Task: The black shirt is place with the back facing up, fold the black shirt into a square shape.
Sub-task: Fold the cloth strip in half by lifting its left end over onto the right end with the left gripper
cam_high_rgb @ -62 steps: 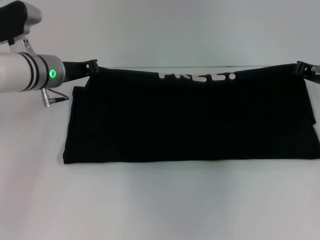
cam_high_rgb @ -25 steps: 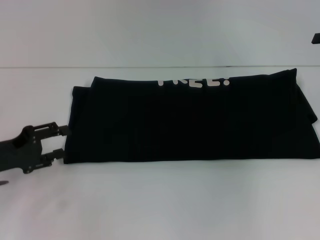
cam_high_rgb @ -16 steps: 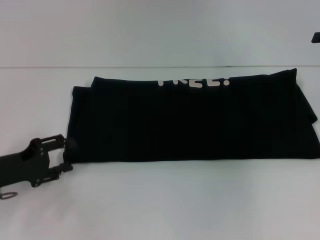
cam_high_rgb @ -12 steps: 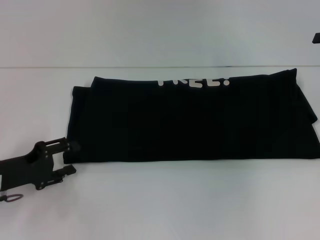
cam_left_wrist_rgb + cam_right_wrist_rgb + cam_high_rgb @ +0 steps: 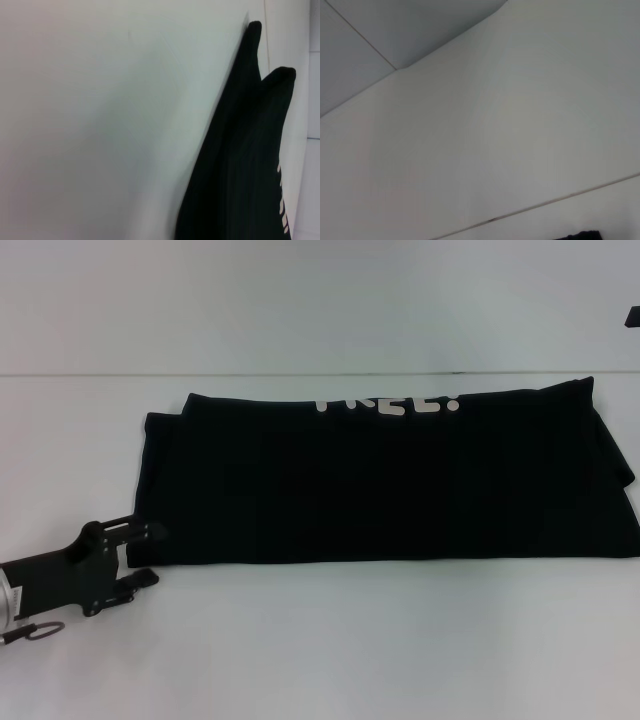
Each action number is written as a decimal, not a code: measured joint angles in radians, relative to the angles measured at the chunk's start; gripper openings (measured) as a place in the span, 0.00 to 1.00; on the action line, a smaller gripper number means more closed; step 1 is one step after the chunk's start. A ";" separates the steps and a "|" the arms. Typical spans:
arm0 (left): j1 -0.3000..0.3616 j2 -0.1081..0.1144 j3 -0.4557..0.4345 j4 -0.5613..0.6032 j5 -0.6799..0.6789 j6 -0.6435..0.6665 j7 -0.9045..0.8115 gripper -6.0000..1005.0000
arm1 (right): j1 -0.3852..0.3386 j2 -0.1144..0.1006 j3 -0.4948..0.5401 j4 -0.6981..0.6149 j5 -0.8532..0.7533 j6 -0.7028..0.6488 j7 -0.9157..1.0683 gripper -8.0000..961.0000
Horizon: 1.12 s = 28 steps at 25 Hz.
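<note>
The left gripper [image 5: 147, 555] sits low at the near left corner of the black shirt [image 5: 390, 485], its fingers spread apart, one over the cloth's edge and one on the white table [image 5: 320, 640]. The shirt lies folded into a long band across the table, white letters [image 5: 388, 404] along its far edge. Only a sliver of the right gripper [image 5: 633, 315] shows at the far right; whether it is parted or closed I cannot tell. A pale wall [image 5: 320, 300] rises behind the table.

A bare test bench in a lab or studio: plain white matte tabletop [image 5: 320, 640] filling the view, blank pale wall [image 5: 320, 300] rising behind at twelve o'clock.
</note>
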 joint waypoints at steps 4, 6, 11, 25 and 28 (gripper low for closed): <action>-0.021 -0.006 0.002 -0.005 0.000 -0.024 -0.005 0.70 | -0.001 0.000 0.000 0.000 0.002 0.000 -0.001 0.95; -0.036 -0.008 0.003 -0.014 0.000 -0.037 -0.006 0.70 | -0.002 0.001 0.000 0.000 0.002 0.000 -0.001 0.95; -0.093 -0.023 0.014 -0.022 0.001 -0.069 -0.002 0.70 | -0.005 0.001 0.004 0.000 0.003 0.000 -0.001 0.95; -0.106 -0.022 -0.037 -0.004 -0.057 -0.011 0.111 0.70 | -0.008 0.001 0.011 -0.002 0.008 -0.008 -0.001 0.95; -0.085 -0.002 -0.023 -0.015 -0.055 -0.034 0.105 0.70 | -0.008 0.001 0.011 -0.001 0.013 -0.008 -0.001 0.95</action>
